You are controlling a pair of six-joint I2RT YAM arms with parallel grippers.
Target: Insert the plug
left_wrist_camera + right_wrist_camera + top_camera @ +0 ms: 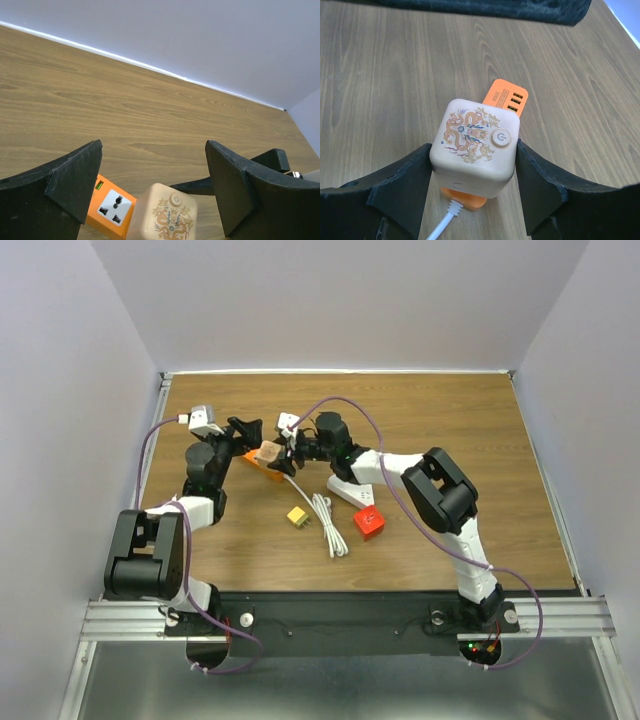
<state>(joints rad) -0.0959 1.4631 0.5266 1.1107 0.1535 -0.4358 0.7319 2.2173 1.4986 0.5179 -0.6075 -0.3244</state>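
**Brace the strip, then push square**

Found left of table centre, toward the far side: beige cube plug (476,145), clamped flank to flank in the right gripper (474,150), directly over the orange power strip (506,95). Spread wide and gripping nothing: left gripper (154,150), up in the air beside the strip. Close those left jaws on the strip first, to stop sliding. Then press straight down, square to the socket face, no rocking. Cannot tell whether the pins are already seated.

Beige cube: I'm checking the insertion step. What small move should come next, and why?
Probably press the beige cube straight down with the right gripper: it clamps the cube directly over the orange power strip, and full seating cannot be told.
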